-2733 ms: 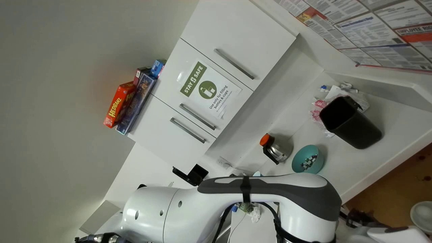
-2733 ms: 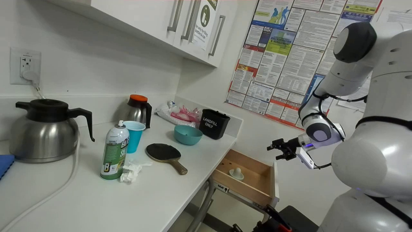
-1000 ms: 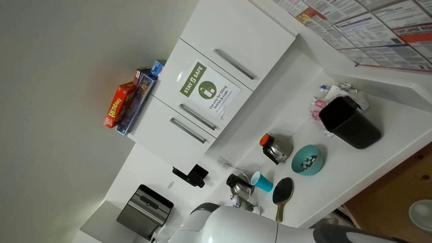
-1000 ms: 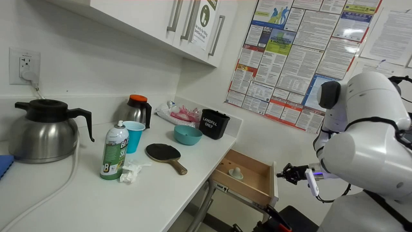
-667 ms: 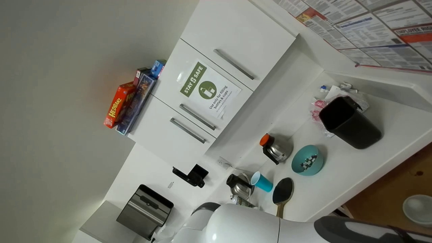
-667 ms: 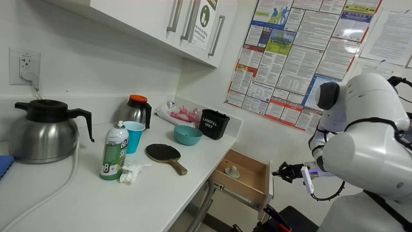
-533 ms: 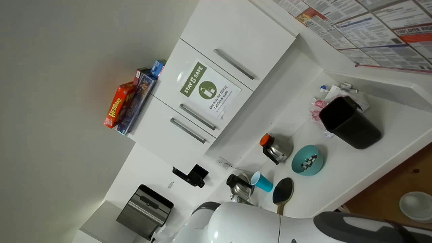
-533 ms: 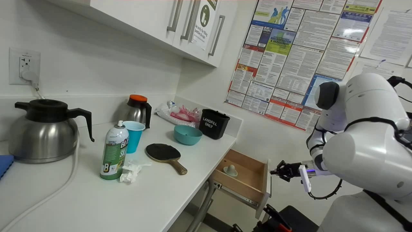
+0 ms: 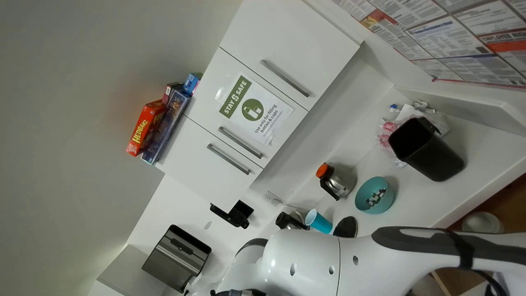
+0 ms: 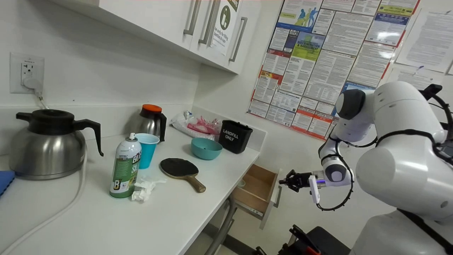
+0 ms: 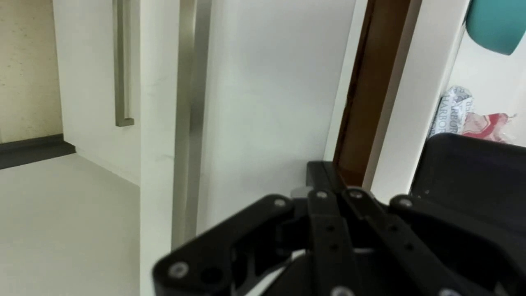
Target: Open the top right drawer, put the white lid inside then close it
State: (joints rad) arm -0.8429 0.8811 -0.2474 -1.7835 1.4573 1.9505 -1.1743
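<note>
Top right drawer (image 10: 251, 200): one, partly open, jutting below the right edge of the counter (image 10: 88, 226). White lid (image 9: 483, 223): one, lying inside the drawer, partly hidden. Gripper (image 11: 326, 174): one, fingers together, tips at the drawer's front; contact cannot be confirmed. Counter, far end: one black bin (image 10: 236, 137), one teal bowl (image 10: 206, 148). Nearer: one paddle (image 10: 179, 168), one blue cup (image 10: 148, 152), one spray can (image 10: 124, 170). Steel carafes (image 10: 49, 150): two, one near left, one farther.
</note>
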